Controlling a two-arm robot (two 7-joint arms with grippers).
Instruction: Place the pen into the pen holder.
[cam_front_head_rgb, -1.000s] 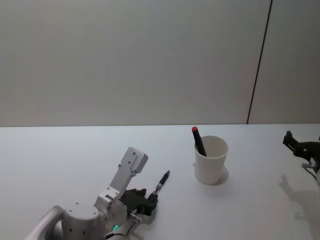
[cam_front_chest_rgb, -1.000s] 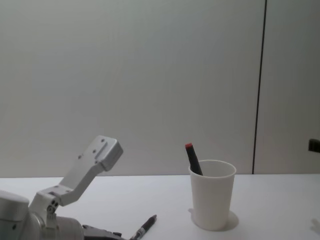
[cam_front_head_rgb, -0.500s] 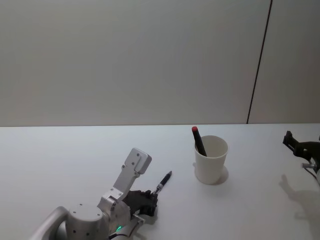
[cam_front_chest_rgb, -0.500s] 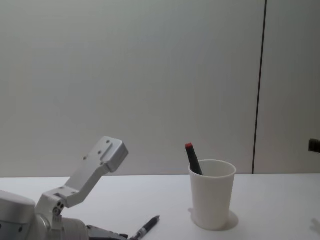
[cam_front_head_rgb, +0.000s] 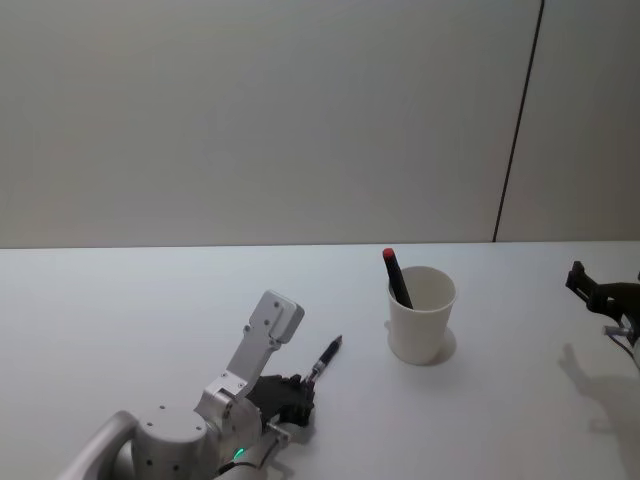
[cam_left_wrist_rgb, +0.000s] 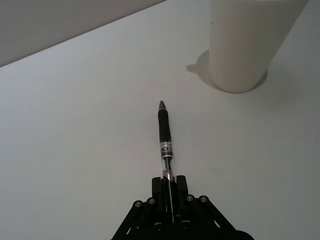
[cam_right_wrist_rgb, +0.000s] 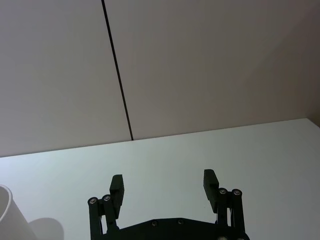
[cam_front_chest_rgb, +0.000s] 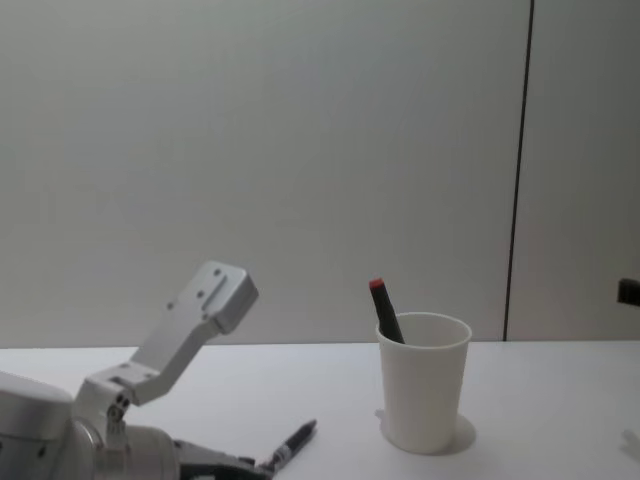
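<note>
A black-gripped pen (cam_left_wrist_rgb: 165, 145) with a clear barrel sticks out from my left gripper (cam_left_wrist_rgb: 169, 184), which is shut on its rear end low over the table. The same pen (cam_front_head_rgb: 324, 362) points up and right toward the white paper cup pen holder (cam_front_head_rgb: 421, 315), a short way off. My left gripper (cam_front_head_rgb: 293, 395) is at the lower left of the head view. The pen holder (cam_front_chest_rgb: 422, 382) holds a dark marker with a red cap (cam_front_chest_rgb: 383, 311). The cup's base (cam_left_wrist_rgb: 247, 45) fills the far corner of the left wrist view. My right gripper (cam_right_wrist_rgb: 164, 190) stands open, parked at the table's far right (cam_front_head_rgb: 600, 295).
The white table (cam_front_head_rgb: 140, 310) runs back to a plain grey wall with a dark vertical seam (cam_front_head_rgb: 518, 120). A grey link of my left arm (cam_front_chest_rgb: 190, 325) rises above the table at the left.
My left gripper has shifted slightly with the pen, whose tip now lies a little higher. The cup and right arm have stayed put.
</note>
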